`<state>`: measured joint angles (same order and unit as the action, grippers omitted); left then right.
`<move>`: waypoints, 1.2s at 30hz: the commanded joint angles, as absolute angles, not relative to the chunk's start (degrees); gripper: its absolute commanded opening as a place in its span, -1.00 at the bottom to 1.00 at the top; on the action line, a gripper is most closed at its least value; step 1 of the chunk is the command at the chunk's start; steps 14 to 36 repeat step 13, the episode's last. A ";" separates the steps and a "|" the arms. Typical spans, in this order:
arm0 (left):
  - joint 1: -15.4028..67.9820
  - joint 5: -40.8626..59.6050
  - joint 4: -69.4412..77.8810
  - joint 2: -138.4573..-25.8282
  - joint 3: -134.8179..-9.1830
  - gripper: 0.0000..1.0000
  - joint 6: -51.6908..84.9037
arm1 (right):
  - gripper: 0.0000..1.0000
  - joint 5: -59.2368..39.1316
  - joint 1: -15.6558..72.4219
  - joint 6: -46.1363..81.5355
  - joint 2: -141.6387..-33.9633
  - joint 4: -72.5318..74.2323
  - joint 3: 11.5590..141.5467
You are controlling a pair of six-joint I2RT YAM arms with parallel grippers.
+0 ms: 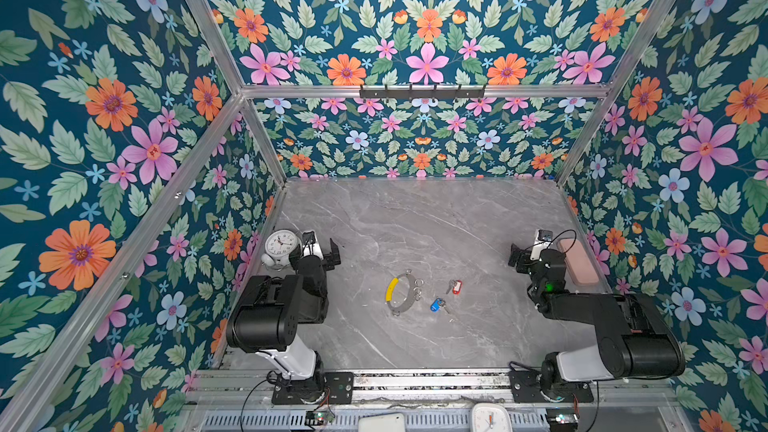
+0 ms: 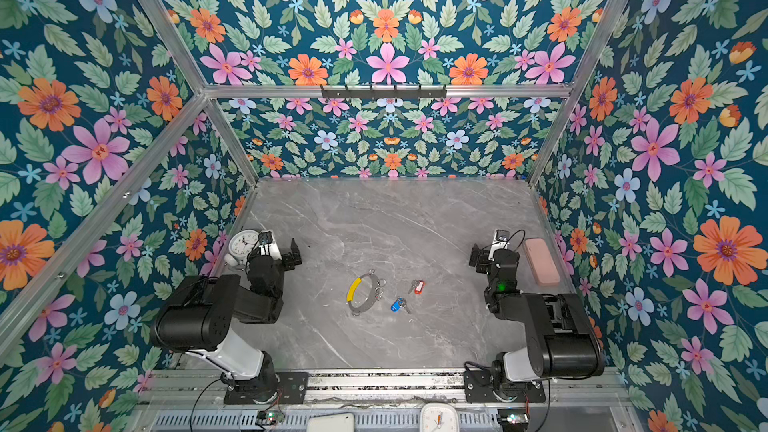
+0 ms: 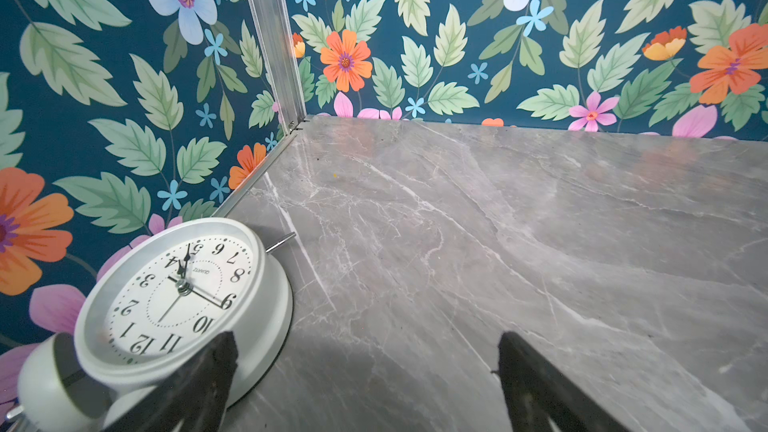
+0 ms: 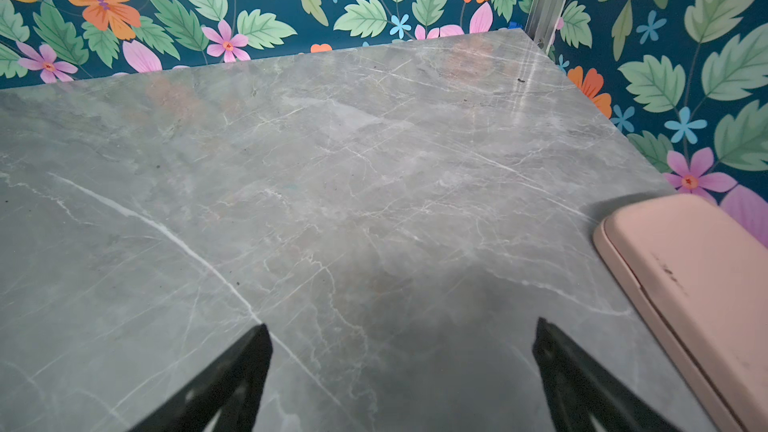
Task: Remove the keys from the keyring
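Judging the job finished: finding the red-tagged key [image 1: 456, 287] and blue-tagged key [image 1: 435, 305] lying free just beside the keyring [image 1: 391, 289]. Hovering well apart from the keyring with left gripper [image 3: 365, 340] and right gripper [image 4: 403, 326], jaws spread wide, gripping nothing.

The keyring [image 1: 402, 308] [image 2: 365, 306] lies flat on the grey worktop [image 1: 415, 222], near the middle towards the front: a thin grey metal hoop with a yellow sleeve [image 1: 391, 289] [image 2: 353, 289] over its left arc. Small silver split rings [image 1: 417, 288] [image 2: 379, 289] sit at its right edge, seemingly still threaded on it, though they are too small to be sure. Both keys lie free just to its right. The red-tagged key [image 1: 456, 287] [image 2: 419, 286] is further back, and the blue-tagged key [image 1: 435, 305] [image 2: 397, 305] is nearer the front, close to the hoop but apart from it.
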<state>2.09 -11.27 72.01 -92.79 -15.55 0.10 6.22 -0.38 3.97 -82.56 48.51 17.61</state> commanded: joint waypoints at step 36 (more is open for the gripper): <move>2.07 -11.16 73.78 -92.81 -15.64 1.00 0.35 | 0.99 6.33 -0.36 4.24 -82.53 50.84 17.67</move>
